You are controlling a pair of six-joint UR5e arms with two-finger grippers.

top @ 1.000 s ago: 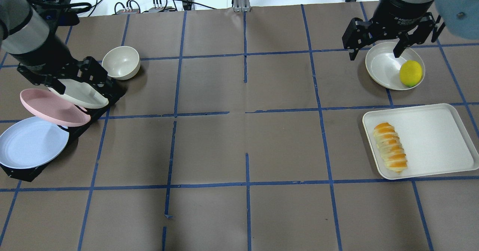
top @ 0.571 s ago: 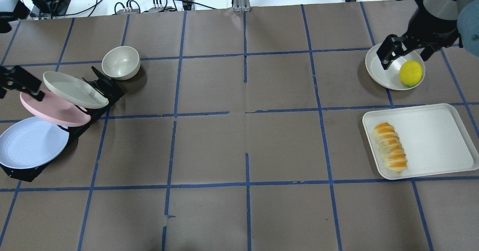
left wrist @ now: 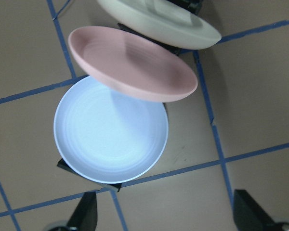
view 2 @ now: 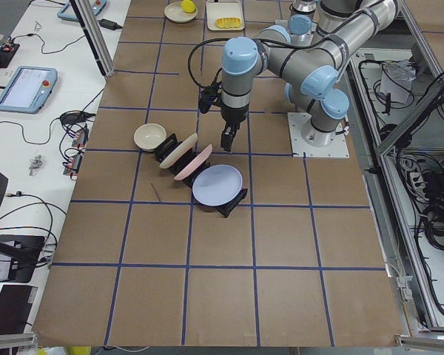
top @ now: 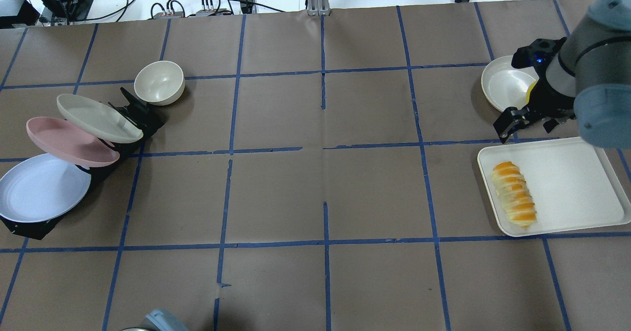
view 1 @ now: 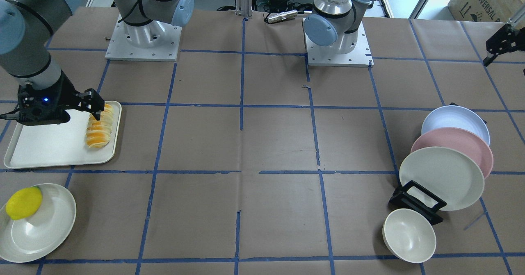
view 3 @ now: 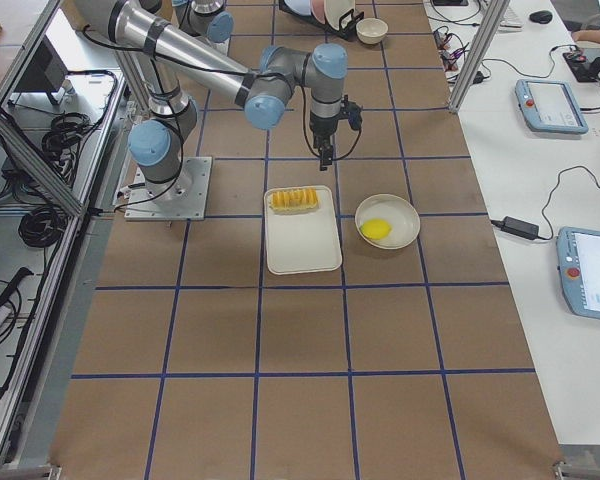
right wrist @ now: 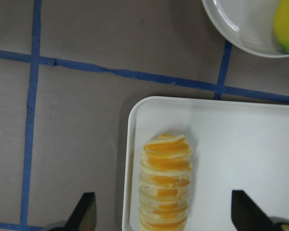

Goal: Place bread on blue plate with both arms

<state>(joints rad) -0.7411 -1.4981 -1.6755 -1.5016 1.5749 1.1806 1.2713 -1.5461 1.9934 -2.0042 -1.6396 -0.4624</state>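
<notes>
Right wrist-mounted view: noted bread (right wrist: 166, 185) lying untouched along white tray's (right wrist: 241, 139) edge, right gripper (right wrist: 166, 214) poised overhead with fingers spread, seemingly to straddle it; likewise noted left gripper (left wrist: 168, 214) spread-fingered over blue plate (left wrist: 111, 139), propped lowest in black rack (top: 29, 228), rim exposed for grasping.

bread (top: 513, 194): pale yellow loaf, orange-brown ridged segments on top. Lies flat on white tray (top: 572, 183), lengthwise along tray edge nearest centre of bench (top: 276, 193), well apart from blue plate.
blue plate (top: 39, 188): round, shallow, lavender-blue, plain. Sits tilted in end slot of black rack (top: 29, 228), pink plate (top: 69, 141) overlapping its upper rim.
right gripper (right wrist: 166, 214): above tray, jaws spread, clear of bread.
left gripper (left wrist: 168, 214): above rack, jaws spread, clear of blue plate.
</notes>
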